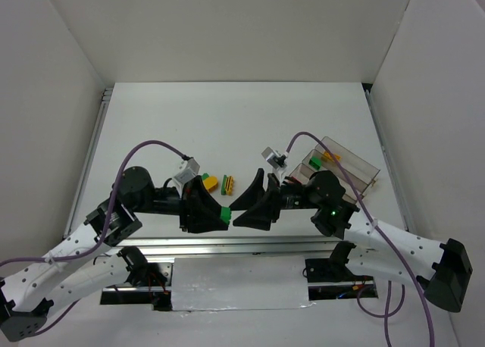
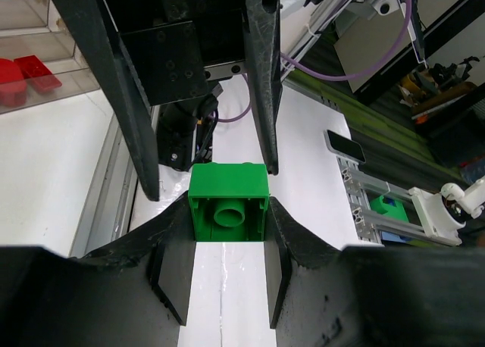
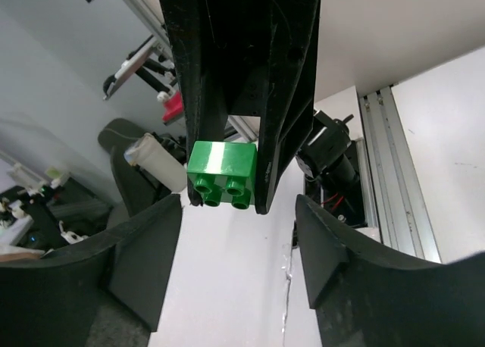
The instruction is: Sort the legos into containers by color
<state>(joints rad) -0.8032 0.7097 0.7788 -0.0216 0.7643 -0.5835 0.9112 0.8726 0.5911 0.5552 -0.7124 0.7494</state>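
Observation:
My left gripper [image 1: 220,213] is shut on a green lego [image 1: 225,214], held by its sides with its hollow underside toward the left wrist camera [image 2: 229,211]. My right gripper [image 1: 234,214] faces it tip to tip, open and empty. In the right wrist view the green lego [image 3: 222,173] hangs between the left gripper's fingers, just beyond my right gripper [image 3: 239,203]. A yellow lego [image 1: 210,182] and a green and yellow pair [image 1: 227,184] lie on the table behind the grippers. The clear tray [image 1: 362,165] at the right holds yellow, green and red legos [image 2: 23,73].
White walls close in the table on three sides. A metal rail [image 1: 227,245] runs along the near edge by the arm bases. Both arms' purple cables [image 1: 151,144] arch above the table.

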